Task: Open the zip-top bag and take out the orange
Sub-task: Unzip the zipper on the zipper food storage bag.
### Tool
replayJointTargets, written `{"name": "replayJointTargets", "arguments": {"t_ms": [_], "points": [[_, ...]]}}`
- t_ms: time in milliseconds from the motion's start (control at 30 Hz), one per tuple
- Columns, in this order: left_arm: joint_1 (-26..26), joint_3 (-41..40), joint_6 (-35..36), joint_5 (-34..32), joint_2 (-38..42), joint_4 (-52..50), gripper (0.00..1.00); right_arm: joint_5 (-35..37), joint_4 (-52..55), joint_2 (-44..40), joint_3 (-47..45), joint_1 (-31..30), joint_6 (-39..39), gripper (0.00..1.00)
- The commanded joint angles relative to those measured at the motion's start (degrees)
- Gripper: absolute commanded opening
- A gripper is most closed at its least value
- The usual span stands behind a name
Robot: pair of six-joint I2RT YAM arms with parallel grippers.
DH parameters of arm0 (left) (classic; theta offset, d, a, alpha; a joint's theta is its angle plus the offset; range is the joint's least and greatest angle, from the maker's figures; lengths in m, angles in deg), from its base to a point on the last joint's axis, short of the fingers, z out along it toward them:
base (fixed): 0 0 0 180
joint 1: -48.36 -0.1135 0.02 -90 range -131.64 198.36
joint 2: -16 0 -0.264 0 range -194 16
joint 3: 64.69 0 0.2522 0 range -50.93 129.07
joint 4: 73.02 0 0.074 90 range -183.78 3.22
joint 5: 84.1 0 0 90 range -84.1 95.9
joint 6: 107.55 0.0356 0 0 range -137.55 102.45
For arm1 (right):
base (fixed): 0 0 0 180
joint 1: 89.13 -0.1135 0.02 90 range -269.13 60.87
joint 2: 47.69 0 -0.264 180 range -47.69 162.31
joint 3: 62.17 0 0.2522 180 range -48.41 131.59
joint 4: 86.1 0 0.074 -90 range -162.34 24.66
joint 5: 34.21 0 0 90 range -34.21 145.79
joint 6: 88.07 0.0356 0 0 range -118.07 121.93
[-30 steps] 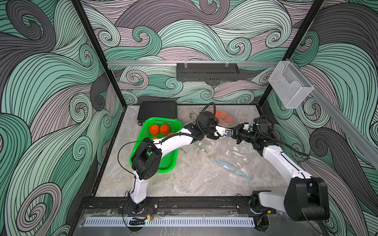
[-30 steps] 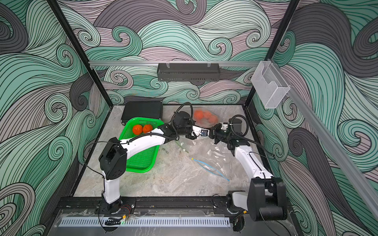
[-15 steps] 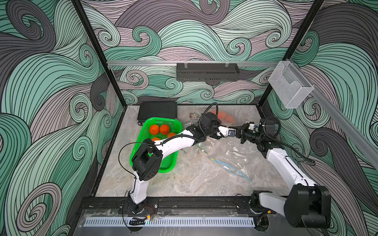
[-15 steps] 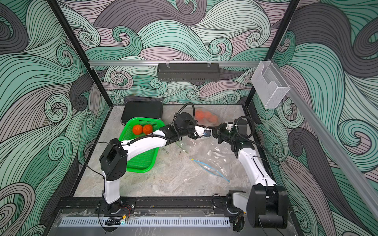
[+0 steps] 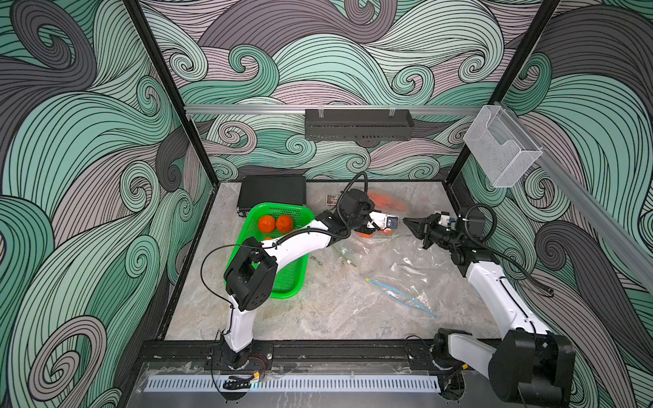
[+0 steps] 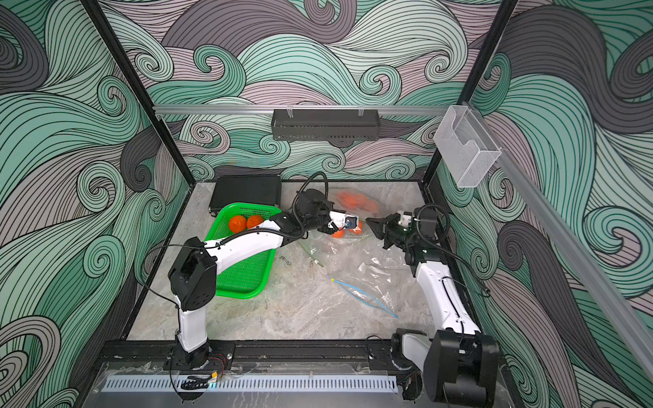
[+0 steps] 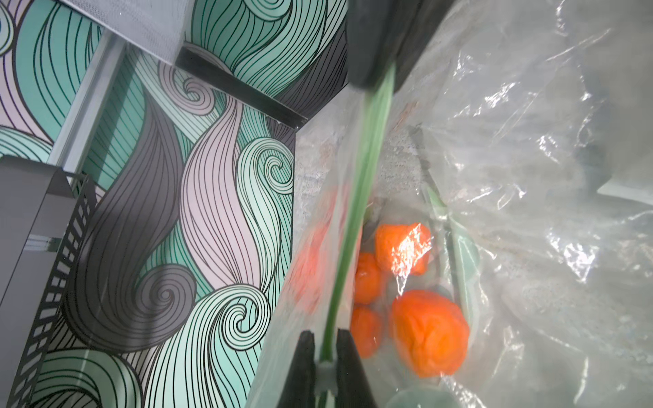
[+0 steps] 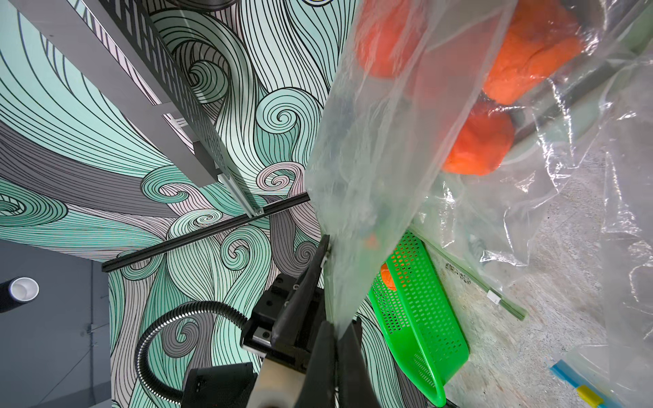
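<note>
Honestly the top views don't give you much here. The left gripper is tucked under its own wrist and camera, so its fingertips are basically hidden. The clear film of the zip-top bag nearly vanishes against the marble table. There's also a hazy orange smear farther back, and I can't tell if it's in the same bag. Can't tell whether the zip is parted either.

The wrist cams help. In the left wrist view, the left gripper is clamped on the bag's green zip strip. The strip runs taut to a dark blob that's too blurred and cropped to identify. In the right wrist view, the right gripper is pinched tight on a fold of the bag's film, with its tips barely in frame.

The bag is at the far middle of the table, strung between the two grippers and near the green basket. It's crinkly and see-through, with loads of glare. Inside are several oranges, bright, lumpy and wrinkled, bunched together close to the strip. One is half washed out by a reflection. A few loose oranges lie in the basket, and a blue-zip bag lies flat nearer the front.
</note>
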Motion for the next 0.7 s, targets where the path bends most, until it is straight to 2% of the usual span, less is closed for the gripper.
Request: {"name": "replayJointTargets", "arguments": {"t_ms": [0,233,667], "points": [[-6.04,2.5,1.46,-4.85,1.88,-4.96,0.0,1.61,-0.06,-1.69,-0.65,2.22,-0.4,0.0],[-10.64,3.57,0.12,-2.55,1.73,-5.14,0.0,1.61,0.63,-1.65,-0.44,2.68,-0.93,0.0],[-14.36,0.54,-0.48,-0.69,2.63,-3.95,0.01,1.71,1.26,-1.29,-0.26,2.94,-1.36,0.0]]}}
